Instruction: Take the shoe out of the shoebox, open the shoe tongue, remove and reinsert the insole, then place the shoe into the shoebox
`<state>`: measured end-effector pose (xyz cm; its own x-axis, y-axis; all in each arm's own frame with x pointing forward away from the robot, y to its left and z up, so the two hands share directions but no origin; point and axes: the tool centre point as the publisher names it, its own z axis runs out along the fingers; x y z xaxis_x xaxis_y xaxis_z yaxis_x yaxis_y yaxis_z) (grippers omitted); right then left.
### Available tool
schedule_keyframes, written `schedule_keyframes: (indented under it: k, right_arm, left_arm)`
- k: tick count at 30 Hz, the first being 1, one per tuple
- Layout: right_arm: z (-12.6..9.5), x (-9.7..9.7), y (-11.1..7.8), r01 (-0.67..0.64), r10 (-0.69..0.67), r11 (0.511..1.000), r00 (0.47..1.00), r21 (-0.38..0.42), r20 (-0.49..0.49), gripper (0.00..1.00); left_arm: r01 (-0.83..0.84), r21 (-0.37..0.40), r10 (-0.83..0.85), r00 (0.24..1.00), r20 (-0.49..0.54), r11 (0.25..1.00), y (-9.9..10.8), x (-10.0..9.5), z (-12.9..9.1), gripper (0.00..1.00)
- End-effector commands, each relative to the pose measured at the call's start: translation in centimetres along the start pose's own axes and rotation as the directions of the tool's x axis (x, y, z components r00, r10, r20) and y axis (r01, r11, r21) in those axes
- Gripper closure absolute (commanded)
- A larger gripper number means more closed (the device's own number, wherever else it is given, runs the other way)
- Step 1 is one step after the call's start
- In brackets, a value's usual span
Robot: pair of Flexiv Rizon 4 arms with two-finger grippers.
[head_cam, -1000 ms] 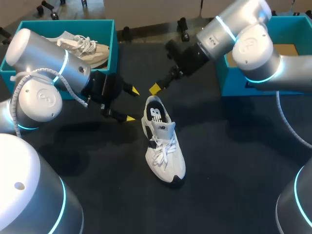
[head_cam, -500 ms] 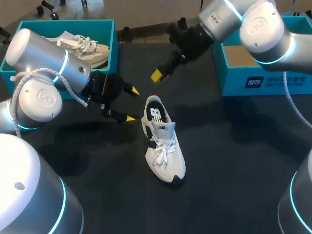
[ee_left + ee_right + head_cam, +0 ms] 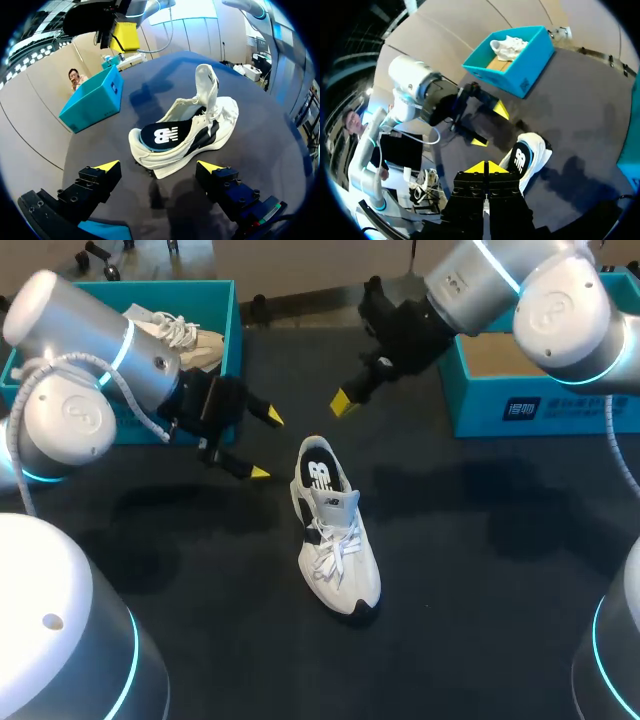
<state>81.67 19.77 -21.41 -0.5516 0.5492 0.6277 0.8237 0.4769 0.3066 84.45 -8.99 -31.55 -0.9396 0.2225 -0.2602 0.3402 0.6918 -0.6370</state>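
A white sneaker (image 3: pixel 337 540) lies on the dark table between my arms, heel towards the far side. Its tongue (image 3: pixel 207 85) is pulled up, and a black insole (image 3: pixel 320 473) with a white logo lies inside. My left gripper (image 3: pixel 265 445) stands open just left of the heel, holding nothing; in its own view the shoe (image 3: pixel 185 132) lies right ahead of the open gripper (image 3: pixel 159 167). My right gripper (image 3: pixel 343 401) hangs shut and empty above the table behind the heel. From the right wrist, the shoe (image 3: pixel 526 159) sits ahead of the shut gripper (image 3: pixel 485 167).
A teal shoebox (image 3: pixel 232 330) at the far left holds a second, beige shoe (image 3: pixel 185 335). Another teal shoebox (image 3: pixel 480 405) stands at the far right, partly under my right arm, its brown floor showing.
My right gripper has closed its fingers and drawn up and back to the right, away from the shoe's heel. The left arm shifted slightly; the shoe has stayed put.
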Motion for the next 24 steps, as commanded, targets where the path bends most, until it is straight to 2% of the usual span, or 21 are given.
schedule_keyframes:
  k: [1,9,21,24]
  right_arm:
    - [0.0,0.2,0.3,-0.115,0.107,0.992,0.987,0.060,0.122,1.00]
    - [0.0,0.3,0.2,-0.138,0.127,0.988,0.982,0.073,0.138,1.00]
    - [0.0,0.3,0.2,-0.138,0.127,0.988,0.982,0.073,0.138,1.00]
    - [1.2,-0.2,0.4,-0.191,0.168,0.978,0.957,0.081,0.236,1.00]
  left_arm:
    - [-0.009,0.001,0.009,1.000,-0.008,1.000,0.0,-0.4,-2.1,0.00]
    - [-0.115,0.003,0.115,0.993,-0.040,0.993,0.8,-2.0,-4.3,0.00]
    - [-0.149,-0.033,0.151,0.987,0.063,0.988,3.4,-5.3,-8.8,0.00]
    - [-0.170,-0.029,0.171,0.983,0.073,0.985,3.9,-6.3,-9.4,0.00]
